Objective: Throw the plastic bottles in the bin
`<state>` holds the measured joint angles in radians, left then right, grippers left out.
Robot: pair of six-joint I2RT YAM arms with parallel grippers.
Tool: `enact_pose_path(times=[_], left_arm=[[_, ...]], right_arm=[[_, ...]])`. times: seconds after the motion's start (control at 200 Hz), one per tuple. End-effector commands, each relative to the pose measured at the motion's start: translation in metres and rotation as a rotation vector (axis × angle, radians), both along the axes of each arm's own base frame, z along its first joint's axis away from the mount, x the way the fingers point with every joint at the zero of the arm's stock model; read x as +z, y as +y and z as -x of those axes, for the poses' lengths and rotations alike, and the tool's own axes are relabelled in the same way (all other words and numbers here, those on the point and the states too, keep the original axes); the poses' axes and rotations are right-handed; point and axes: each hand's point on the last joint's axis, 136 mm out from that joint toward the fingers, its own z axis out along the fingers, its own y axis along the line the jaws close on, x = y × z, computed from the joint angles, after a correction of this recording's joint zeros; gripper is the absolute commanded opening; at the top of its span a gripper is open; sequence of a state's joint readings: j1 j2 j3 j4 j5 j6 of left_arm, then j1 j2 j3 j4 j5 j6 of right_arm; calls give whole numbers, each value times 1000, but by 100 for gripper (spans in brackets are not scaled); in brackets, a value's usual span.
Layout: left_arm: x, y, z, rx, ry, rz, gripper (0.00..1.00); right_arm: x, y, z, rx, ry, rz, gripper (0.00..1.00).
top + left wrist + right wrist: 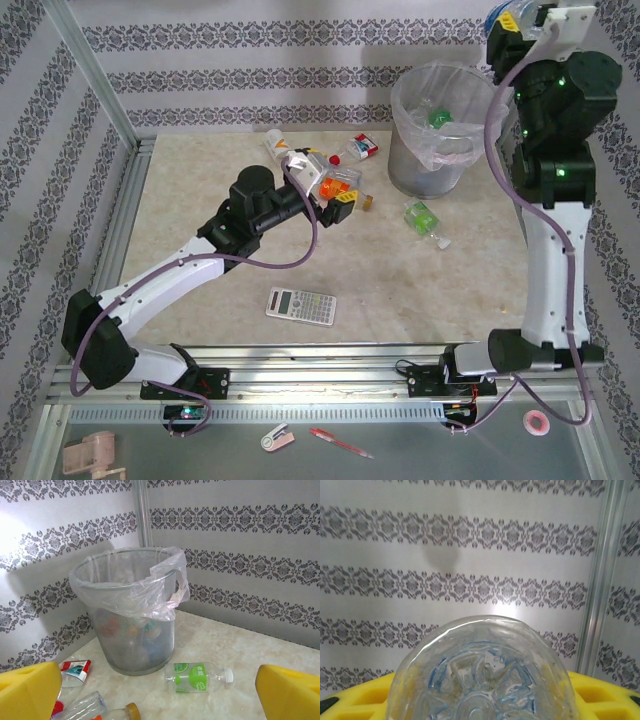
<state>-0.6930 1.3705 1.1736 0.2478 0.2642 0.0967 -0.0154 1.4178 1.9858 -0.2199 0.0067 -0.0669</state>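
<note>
My right pincer (522, 22) is up high, just right of the bin (420, 175), clamped on a clear blue-label bottle (485, 680). My left pincer (335, 192) hangs wide open over the loose bottles (362, 148) on the bench (200, 180), left of the bin.

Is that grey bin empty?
No, coloured bottles show through the mesh wall of the bin, down near its bottom.

- Robot lab test cell, folks.
- Aluminium frame post (95, 75) far left, patterned backdrop panels (250, 75) boxing in a marble-look tabletop (420, 290).
- Left arm (170, 272) and right arm (550, 270) bolted to the slotted rail (320, 385), near edge.
</note>
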Motion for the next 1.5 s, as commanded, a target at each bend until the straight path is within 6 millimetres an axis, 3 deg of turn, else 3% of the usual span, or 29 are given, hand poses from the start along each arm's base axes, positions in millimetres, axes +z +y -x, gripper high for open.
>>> enact_pose_path(times=[0.0, 0.17, 0.24, 0.315, 0.47, 1.099, 1.494], left_arm=[[8, 8, 8, 25, -19, 1, 100], [4, 12, 8, 45, 5, 6, 100], [1, 11, 7, 41, 22, 2, 100], [-2, 9, 7, 41, 40, 2, 100], [-7, 5, 6, 23, 68, 3, 100], [6, 6, 7, 23, 48, 35, 100], [15, 5, 9, 12, 28, 42, 100]], right_arm=[[-29, -9, -43, -5, 88, -24, 40], [-123, -25, -122, -14, 384, -106, 70], [-153, -26, -141, 13, 485, -139, 78], [-167, -25, -146, 22, 541, -144, 82], [-162, -15, -136, 72, 540, -139, 87], [-147, 25, -78, 285, 549, -118, 98], [-165, 39, -43, 356, 605, -134, 98]])
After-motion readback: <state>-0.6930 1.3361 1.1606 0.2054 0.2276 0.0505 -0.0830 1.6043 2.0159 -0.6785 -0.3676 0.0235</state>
